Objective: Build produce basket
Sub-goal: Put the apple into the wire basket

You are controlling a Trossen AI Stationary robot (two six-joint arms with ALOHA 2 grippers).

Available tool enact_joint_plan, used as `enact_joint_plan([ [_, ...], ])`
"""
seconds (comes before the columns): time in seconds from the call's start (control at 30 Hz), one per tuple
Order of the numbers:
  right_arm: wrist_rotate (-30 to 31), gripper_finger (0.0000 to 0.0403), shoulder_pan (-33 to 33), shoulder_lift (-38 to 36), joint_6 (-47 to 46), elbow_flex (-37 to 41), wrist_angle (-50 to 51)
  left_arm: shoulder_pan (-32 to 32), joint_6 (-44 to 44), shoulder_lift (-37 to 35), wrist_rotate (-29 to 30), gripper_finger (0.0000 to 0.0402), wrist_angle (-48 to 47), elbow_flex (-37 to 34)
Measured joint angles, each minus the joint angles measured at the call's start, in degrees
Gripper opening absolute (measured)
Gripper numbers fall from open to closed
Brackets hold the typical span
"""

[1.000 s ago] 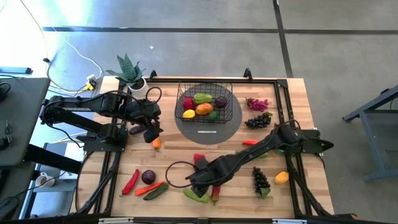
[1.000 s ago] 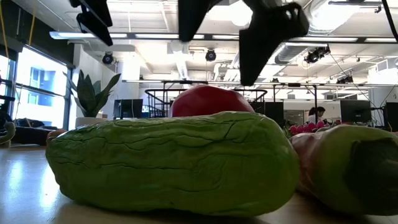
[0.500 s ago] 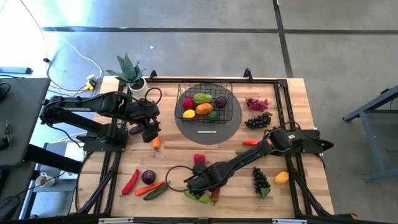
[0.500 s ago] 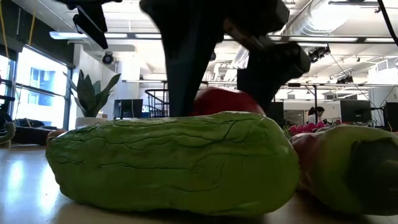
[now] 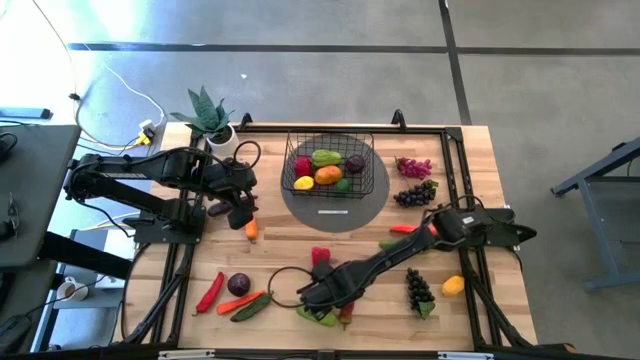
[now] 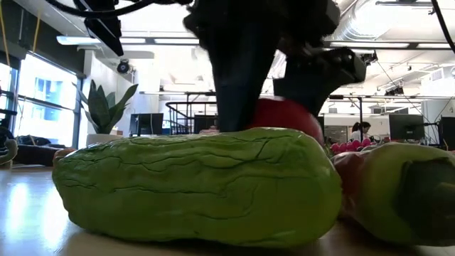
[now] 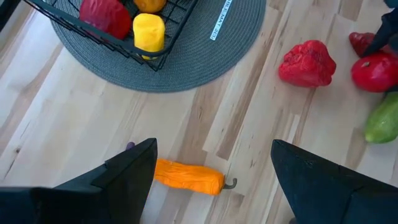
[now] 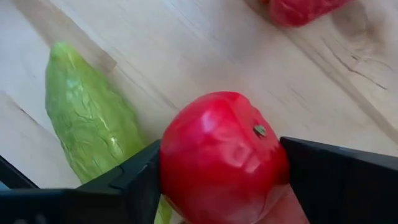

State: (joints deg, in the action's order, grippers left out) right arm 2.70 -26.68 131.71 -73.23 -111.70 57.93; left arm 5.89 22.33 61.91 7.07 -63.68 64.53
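Note:
The black wire basket stands on a grey round mat at the far middle and holds several produce pieces. My right gripper is down near the table's near edge, shut on a red tomato. A green gourd lies right beside the tomato on its near side and shows large in the low view. My left gripper is open and hovers over an orange pepper, which lies flat on the wood left of the mat. My right gripper pinches the red tomato by two opposite sides, one finger on each. The fingers come from above, pointing down. The tomato's stem dimple faces up. The gourd hides whether its underside rests on the table.
A red pepper lies just beyond the tomato. A red chilli, a purple onion and a cucumber lie near left. Dark grapes and an orange fruit lie near right. A potted plant stands far left.
My right gripper has gone down onto the tomato behind the gourd and its fingers have closed in on it. The tomato has shifted a little sideways as the fingers met it.

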Motion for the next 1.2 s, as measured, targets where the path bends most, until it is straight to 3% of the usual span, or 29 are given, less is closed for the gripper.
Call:
enact_joint_plan([
  [0.53,6.2,0.0257,2.1,-9.4,0.1,0.0,1.4,0.0,0.0,0.0,0.0,0.0305,0.0,0.0],
  [1.0,15.7,0.0257,12.6,-17.2,8.2,0.0,1.8,0.0,-0.8,0.0,0.0,0.0305,0.0,0.0],
  [1.2,16.3,0.0257,18.4,-19.2,14.5,0.0,3.4,0.0,-2.6,0.0,0.0,0.0305,0.0,0.0],
])
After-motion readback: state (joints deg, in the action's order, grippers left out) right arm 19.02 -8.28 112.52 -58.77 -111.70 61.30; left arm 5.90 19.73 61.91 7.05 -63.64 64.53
